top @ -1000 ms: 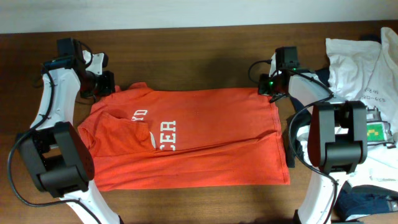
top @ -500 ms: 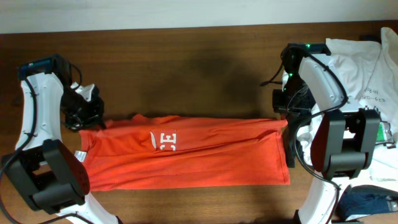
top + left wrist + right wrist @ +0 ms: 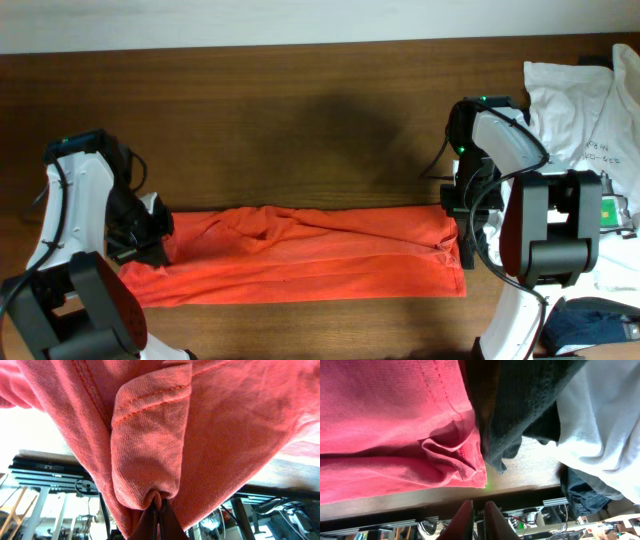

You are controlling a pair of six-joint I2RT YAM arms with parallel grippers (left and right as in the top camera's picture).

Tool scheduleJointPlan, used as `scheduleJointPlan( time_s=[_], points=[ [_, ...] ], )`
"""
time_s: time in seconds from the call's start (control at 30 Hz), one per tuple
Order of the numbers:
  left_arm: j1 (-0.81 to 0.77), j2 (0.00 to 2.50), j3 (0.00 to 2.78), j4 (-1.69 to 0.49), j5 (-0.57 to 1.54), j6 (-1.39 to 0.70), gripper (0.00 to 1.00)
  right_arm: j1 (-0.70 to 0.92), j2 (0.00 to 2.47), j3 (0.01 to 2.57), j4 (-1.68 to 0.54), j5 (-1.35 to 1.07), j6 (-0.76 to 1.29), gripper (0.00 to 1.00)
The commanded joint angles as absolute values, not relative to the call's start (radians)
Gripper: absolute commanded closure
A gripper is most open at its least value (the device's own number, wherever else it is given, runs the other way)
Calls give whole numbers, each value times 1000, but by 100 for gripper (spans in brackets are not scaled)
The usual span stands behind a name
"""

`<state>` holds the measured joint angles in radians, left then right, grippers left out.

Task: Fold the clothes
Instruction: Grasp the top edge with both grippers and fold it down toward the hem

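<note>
The left gripper (image 3: 159, 508) is pinched tight on a bunched fold of the orange-red T-shirt (image 3: 150, 445), whose cloth hangs right over its fingertips. From overhead this gripper (image 3: 141, 236) sits at the shirt's left end. The right gripper (image 3: 477, 512) has its fingers slightly parted with no cloth between them. The shirt's hemmed corner (image 3: 470, 467) lies just beyond the tips, at the shirt's right end.

The orange-red T-shirt (image 3: 310, 255) now lies as a long narrow band across the near part of the table (image 3: 320, 130). A second ago it was spread flat with its white lettering showing and both grippers at its far corners. Half a second ago it was half as deep with some lettering still visible. Now no lettering shows, and both grippers have come nearer.

The table is dark brown wood, with a pale wall (image 3: 300, 20) behind it. A white T-shirt (image 3: 570, 100) with a green square lies heaped at the right end, and a navy garment (image 3: 592, 326) lies in the near right corner.
</note>
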<state>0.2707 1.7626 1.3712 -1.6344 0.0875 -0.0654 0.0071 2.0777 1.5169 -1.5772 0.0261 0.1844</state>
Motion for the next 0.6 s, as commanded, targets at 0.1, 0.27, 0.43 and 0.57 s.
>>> scheduleJointPlan(
  time_s=[0.1, 0.27, 0.43, 0.57],
  points=[
    [255, 1724, 1320, -1612, 62, -105, 100, 0, 2065, 1476, -1569, -17, 141, 55],
    [224, 1724, 1320, -1547, 62, -105, 100, 1, 2065, 1335, -1473, -184, 77, 55],
    [223, 1724, 1320, -1549, 58, -105, 99, 1, 2065, 1328, -1444, -208, 58, 66],
    [223, 1724, 1315, -1555, 55, -105, 100, 1, 2065, 1268, -1383, -194, 60, 96]
  ],
)
